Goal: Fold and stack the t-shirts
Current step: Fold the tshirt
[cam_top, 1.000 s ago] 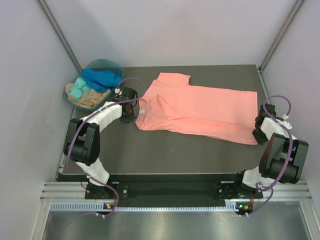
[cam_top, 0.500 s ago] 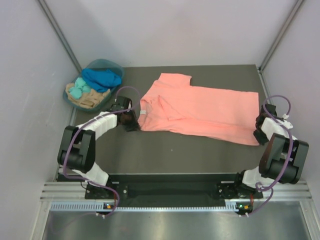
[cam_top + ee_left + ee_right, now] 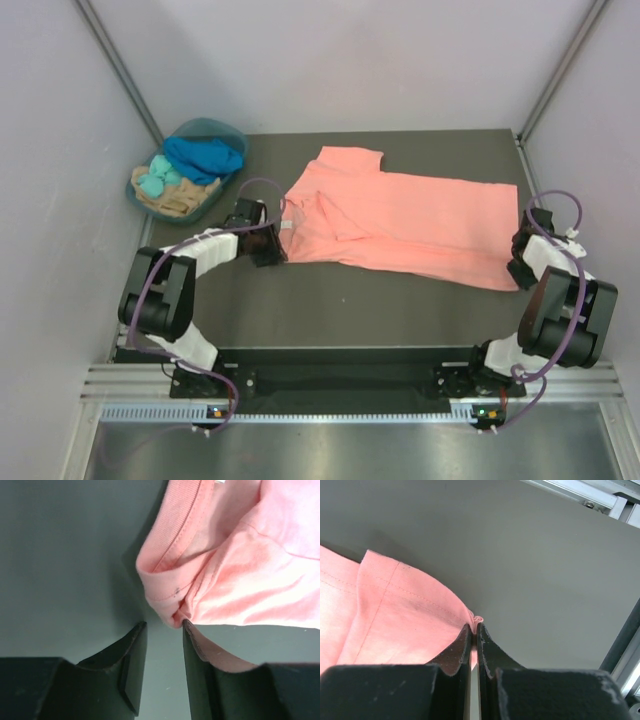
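Salmon-pink t-shirt (image 3: 400, 225) lies spread on worktop (image 3: 350, 310), centre-right. R end effector (image 3: 474, 626) pinches its near-right hem corner, prob. to anchor it; L end effector (image 3: 163, 625) jaws parted at left shoulder edge, gripping nothing.

A dark grey table (image 3: 350, 300) is seen from above, closed in by pale lilac walls (image 3: 350, 60) at nine, twelve and three o'clock. A round teal basket (image 3: 205, 124) is set at the table's ten o'clock corner. Two grey metal struts (image 3: 120, 70) are run up the wall joints at eleven and one o'clock. An aluminium rail (image 3: 330, 385) is laid along the six o'clock edge. A white slotted strip (image 3: 330, 412) is fixed just beside it, and a brushed steel sheet (image 3: 350, 450) is laid further toward six.
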Action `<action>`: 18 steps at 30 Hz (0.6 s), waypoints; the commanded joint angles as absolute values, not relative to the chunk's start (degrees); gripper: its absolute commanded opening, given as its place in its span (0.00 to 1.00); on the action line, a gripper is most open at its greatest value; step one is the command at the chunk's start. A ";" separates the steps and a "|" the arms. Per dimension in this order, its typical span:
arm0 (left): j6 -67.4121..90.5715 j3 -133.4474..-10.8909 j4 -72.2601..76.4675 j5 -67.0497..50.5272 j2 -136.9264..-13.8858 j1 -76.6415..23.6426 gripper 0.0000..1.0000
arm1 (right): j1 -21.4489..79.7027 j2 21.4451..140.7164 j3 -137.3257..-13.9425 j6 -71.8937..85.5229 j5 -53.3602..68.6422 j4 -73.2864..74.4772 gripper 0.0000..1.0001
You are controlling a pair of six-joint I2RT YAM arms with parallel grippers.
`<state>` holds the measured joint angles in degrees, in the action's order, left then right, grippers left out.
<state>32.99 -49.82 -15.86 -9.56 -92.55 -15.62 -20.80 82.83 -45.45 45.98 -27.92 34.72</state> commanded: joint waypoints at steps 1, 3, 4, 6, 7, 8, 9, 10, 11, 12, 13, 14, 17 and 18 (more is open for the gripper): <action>32.25 -51.06 -12.74 -8.88 -94.74 -16.17 0.40 | -21.71 82.62 -47.20 45.09 -28.83 33.22 0.00; 32.61 -51.59 -12.74 -8.18 -95.10 -16.26 0.39 | -21.71 82.62 -47.37 45.00 -28.65 33.31 0.00; 32.69 -51.85 -13.44 -6.87 -95.18 -16.26 0.33 | -21.71 82.70 -47.46 45.00 -28.74 33.31 0.00; 32.96 -54.31 -15.72 -4.76 -96.15 -16.26 0.19 | -21.71 82.53 -47.72 44.74 -28.83 33.31 0.00; 33.05 -55.36 -18.60 -1.61 -96.59 -16.26 0.08 | -21.71 82.62 -47.90 44.39 -29.00 33.22 0.00; 33.13 -57.46 -20.29 -0.54 -97.11 -16.26 0.05 | -21.71 82.62 -47.99 43.51 -29.79 33.22 0.00; 33.22 -58.61 -21.87 2.00 -97.12 -16.26 0.03 | -21.80 82.70 -48.16 42.81 -30.40 33.22 0.00; 33.40 -59.75 -23.62 3.59 -97.21 -16.26 0.00 | -21.80 82.88 -48.69 42.02 -31.02 33.40 0.00; 33.57 -61.85 -27.30 6.56 -97.38 -16.26 0.00 | -21.97 83.05 -49.04 40.97 -32.42 33.92 0.00; 33.49 -62.83 -28.90 7.98 -97.30 -16.26 0.00 | -22.15 83.23 -49.30 40.52 -32.95 34.19 0.00; 33.57 -63.71 -30.48 9.39 -97.29 -16.26 0.00 | -22.67 83.23 -49.57 40.08 -33.13 34.19 0.00; 33.31 -65.20 -32.67 12.28 -97.56 -16.26 0.00 | -22.85 83.23 -49.57 39.30 -33.22 33.93 0.00; 32.87 -67.67 -35.32 15.90 -98.61 -16.26 0.00 | -23.03 83.06 -49.48 38.41 -32.87 33.49 0.00; 32.96 -68.11 -36.29 16.69 -98.79 -16.26 0.02 | -22.94 82.80 -49.40 38.15 -32.44 33.31 0.00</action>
